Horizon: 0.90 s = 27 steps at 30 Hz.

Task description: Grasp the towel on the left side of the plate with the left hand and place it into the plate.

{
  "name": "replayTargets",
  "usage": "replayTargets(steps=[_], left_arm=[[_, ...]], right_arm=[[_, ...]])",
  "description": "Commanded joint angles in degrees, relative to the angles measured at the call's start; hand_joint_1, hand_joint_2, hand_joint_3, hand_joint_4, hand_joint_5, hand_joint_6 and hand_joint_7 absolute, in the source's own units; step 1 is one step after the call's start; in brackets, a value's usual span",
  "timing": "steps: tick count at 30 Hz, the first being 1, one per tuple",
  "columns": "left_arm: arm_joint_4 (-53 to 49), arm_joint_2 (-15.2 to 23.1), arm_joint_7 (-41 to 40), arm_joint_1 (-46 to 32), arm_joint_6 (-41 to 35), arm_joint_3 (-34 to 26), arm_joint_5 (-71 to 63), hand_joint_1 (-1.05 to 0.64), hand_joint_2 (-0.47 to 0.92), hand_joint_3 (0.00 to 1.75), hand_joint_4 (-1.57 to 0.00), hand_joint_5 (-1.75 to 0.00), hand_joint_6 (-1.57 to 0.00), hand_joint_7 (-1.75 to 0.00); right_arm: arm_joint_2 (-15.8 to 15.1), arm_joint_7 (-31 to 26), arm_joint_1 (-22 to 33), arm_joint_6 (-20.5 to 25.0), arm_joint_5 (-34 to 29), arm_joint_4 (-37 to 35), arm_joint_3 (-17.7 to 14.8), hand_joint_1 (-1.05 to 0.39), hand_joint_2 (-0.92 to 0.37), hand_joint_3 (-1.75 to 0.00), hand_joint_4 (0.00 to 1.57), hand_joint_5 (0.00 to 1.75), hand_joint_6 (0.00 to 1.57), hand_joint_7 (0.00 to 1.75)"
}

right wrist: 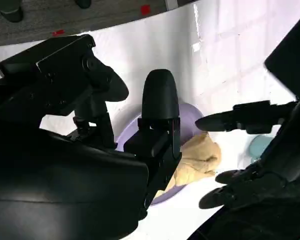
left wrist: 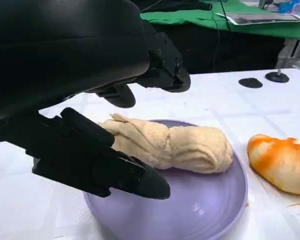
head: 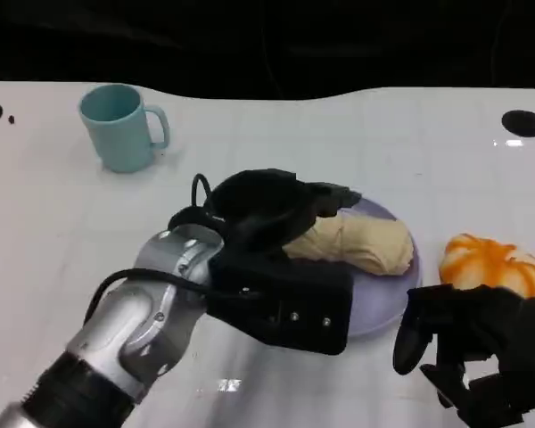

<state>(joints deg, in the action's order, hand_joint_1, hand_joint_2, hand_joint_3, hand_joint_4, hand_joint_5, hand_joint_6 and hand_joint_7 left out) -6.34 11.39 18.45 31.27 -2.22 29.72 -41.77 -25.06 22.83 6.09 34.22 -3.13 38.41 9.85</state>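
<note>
At the far left of the desk (head: 53, 223) stands a blue mug (head: 120, 127), well clear of our work. Next comes our left hand (head: 272, 209), poised over the near-left edge of the purple plate (head: 383, 312); from the wrist we see its fingers (left wrist: 105, 165) spread wide above and below the roll, apart from it and holding nothing. The cream towel (head: 361, 242) lies rolled across the plate, resting inside the rim, so we judge the placing done and the hand free to withdraw. Just right of the plate sits an orange pumpkin-like thing (head: 489, 263), apart from it. At the lower right our right hand (head: 468, 343) hovers idle, fingers loosely curled on nothing, kept out of the way.
</note>
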Motion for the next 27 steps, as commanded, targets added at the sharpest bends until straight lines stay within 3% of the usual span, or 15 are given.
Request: replayTargets(steps=[1, 4, 10, 15, 17, 19, 20, 23, 27], left_arm=[[4.6, 2.5, 4.1, -2.0, -2.1, -3.3, 3.6, -0.66, 0.92, 0.14, -0.18, -0.49, -0.32, -0.01], [9.1, 4.1, 8.1, -4.2, -4.0, -6.8, 8.7, -0.6, 0.92, 0.17, -0.18, -0.57, -0.36, -0.03], [16.6, 6.8, 11.9, -10.3, -6.5, -13.4, 18.4, -0.43, 0.92, 0.22, -0.33, -0.65, -0.48, -0.07], [22.8, 2.5, 8.9, -19.8, -9.1, -22.5, 32.4, -0.24, 0.92, 0.2, -0.63, -0.82, -0.71, -0.17], [26.0, -0.1, 7.3, -23.5, -12.9, -25.3, 36.9, -0.17, 0.91, 0.24, -0.78, -0.95, -0.89, -0.26], [30.8, -2.1, 6.0, -27.5, -19.1, -27.7, 41.4, -0.14, 0.7, 0.7, -0.78, -1.14, -0.95, -0.41], [33.1, -2.6, 5.5, -28.8, -22.3, -28.5, 43.1, -0.13, 0.59, 0.93, -0.77, -1.28, -0.94, -0.58], [39.1, -3.5, 4.3, -32.0, -30.9, -31.1, 48.5, -0.11, 0.5, 1.15, -0.76, -1.45, -0.86, -0.88], [45.8, -3.8, 2.7, -34.9, -42.4, -35.0, 55.9, -0.09, 0.46, 1.29, -0.79, -1.55, -0.85, -1.04]], right_arm=[[-0.5, 0.0, -0.3, 0.3, -0.2, 0.0, -0.2, 0.02, -0.58, -1.06, 0.69, 1.71, 0.67, 1.43], [-0.6, -0.1, -0.6, -0.1, -0.7, -0.1, 0.2, 0.02, -0.57, -1.06, 0.7, 1.71, 0.68, 1.43], [-0.6, -0.3, -1.1, -0.1, -1.4, -0.5, 1.0, 0.02, -0.58, -1.06, 0.71, 1.7, 0.68, 1.43], [-0.1, -0.3, -1.5, 0.4, -1.4, -0.5, 1.3, 0.01, -0.57, -1.07, 0.71, 1.7, 0.69, 1.42], [0.0, -0.2, -1.6, 0.5, -1.2, -0.4, 1.2, 0.02, -0.58, -1.07, 0.71, 1.69, 0.69, 1.42], [0.1, -0.1, -1.6, 0.4, -1.0, -0.4, 1.2, 0.02, -0.58, -1.07, 0.72, 1.7, 0.69, 1.42], [0.0, -0.1, -1.6, 0.2, -1.1, -0.5, 1.2, 0.02, -0.57, -1.07, 0.72, 1.7, 0.7, 1.42], [0.1, -0.1, -1.7, 0.2, -1.1, -0.5, 1.3, 0.02, -0.57, -1.07, 0.72, 1.69, 0.7, 1.42], [0.2, -0.1, -2.0, 0.7, -0.9, -0.4, 1.3, 0.02, -0.57, -1.07, 0.72, 1.69, 0.7, 1.42]])
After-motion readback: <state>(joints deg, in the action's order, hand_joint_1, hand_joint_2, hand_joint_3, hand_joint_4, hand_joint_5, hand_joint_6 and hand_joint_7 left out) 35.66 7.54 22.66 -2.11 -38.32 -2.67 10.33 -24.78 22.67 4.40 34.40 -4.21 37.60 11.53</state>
